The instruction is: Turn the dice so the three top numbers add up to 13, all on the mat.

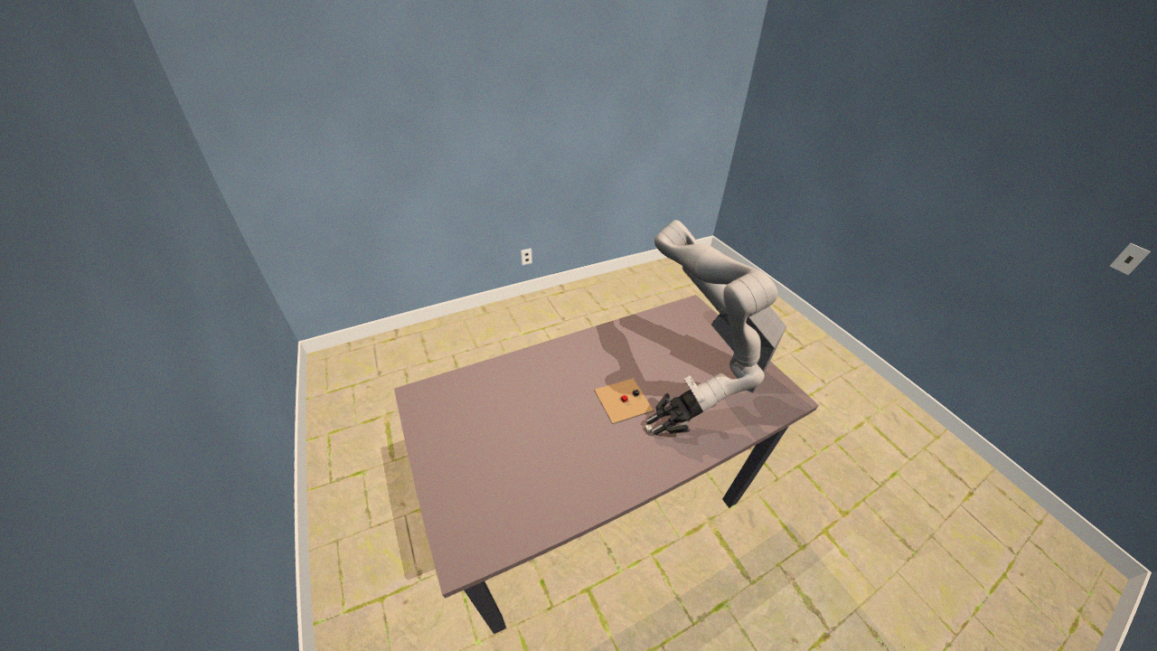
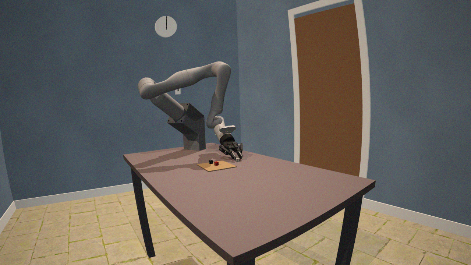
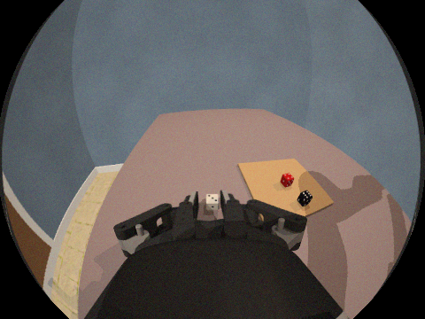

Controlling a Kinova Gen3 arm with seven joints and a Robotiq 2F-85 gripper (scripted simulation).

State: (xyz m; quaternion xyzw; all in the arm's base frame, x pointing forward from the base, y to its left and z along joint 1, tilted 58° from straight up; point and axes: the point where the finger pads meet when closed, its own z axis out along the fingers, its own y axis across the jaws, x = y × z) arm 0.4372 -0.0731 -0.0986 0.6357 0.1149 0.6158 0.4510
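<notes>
A tan mat (image 1: 618, 412) (image 2: 224, 166) (image 3: 262, 174) lies flat on the table. A red die (image 1: 624, 398) (image 2: 216, 163) (image 3: 287, 180) and a black die (image 1: 635, 393) (image 2: 210, 161) (image 3: 305, 198) sit on it. A white die (image 3: 212, 201) rests on the bare table beside the mat, off it. My gripper (image 1: 656, 426) (image 2: 237, 158) (image 3: 209, 198) is low at the table, tilted nearly level. Its fingers stand a little apart on either side of the white die and do not grip it. The dice's top numbers are too small to read.
The brown table (image 1: 501, 461) (image 2: 263, 197) (image 3: 195, 142) stretches wide to the front and left. The arm's base (image 2: 192, 131) stands at the table's far corner. The table's right edge is close behind the gripper in the top view.
</notes>
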